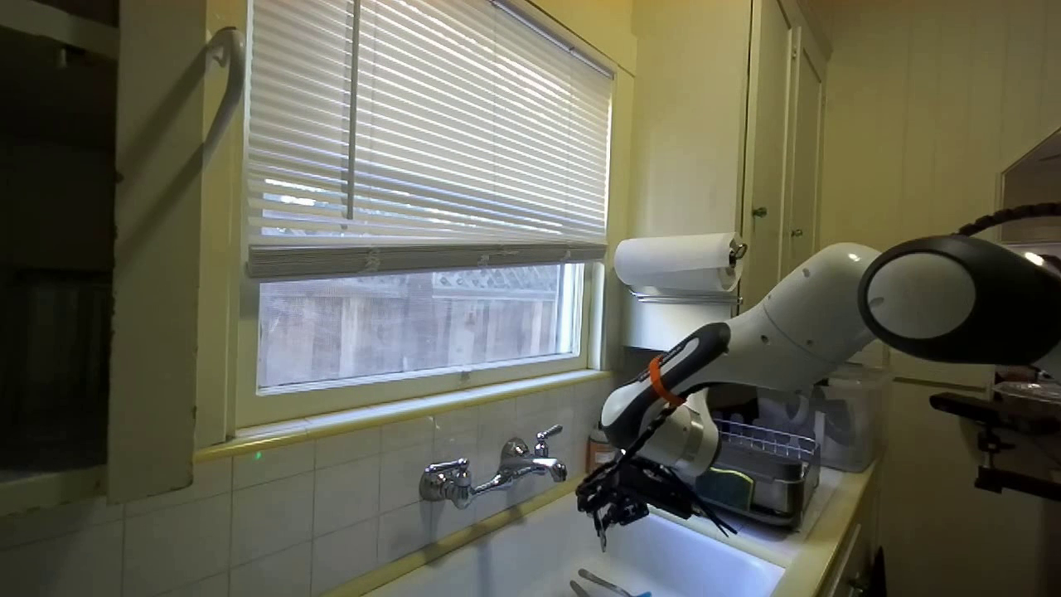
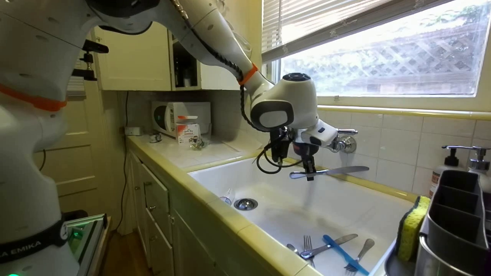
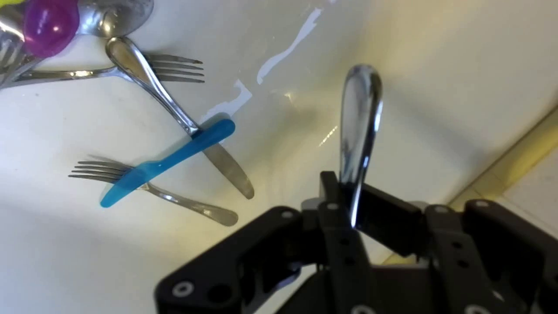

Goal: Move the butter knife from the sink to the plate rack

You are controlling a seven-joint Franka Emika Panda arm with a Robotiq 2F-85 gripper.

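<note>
The silver butter knife (image 2: 347,170) is held by its handle, roughly level, above the pale sink (image 2: 368,207) in an exterior view. In the wrist view its handle (image 3: 361,117) sticks out from between the fingers. My gripper (image 2: 310,174) is shut on it; the fingers also show in the wrist view (image 3: 348,203). In an exterior view the gripper (image 1: 609,506) hangs over the sink (image 1: 688,551), and the knife is seen nearly end-on. The dark plate rack (image 1: 804,493) stands on the counter beyond the sink's end, partly behind the arm.
In the sink lie a blue plastic knife (image 2: 343,253), another metal knife (image 2: 345,239), forks and spoons. The chrome tap (image 1: 514,473) projects from the tiled wall. A grey compartment caddy (image 2: 456,214) and a yellow sponge (image 2: 412,230) stand at the sink's end, with soap bottles (image 2: 447,168) behind.
</note>
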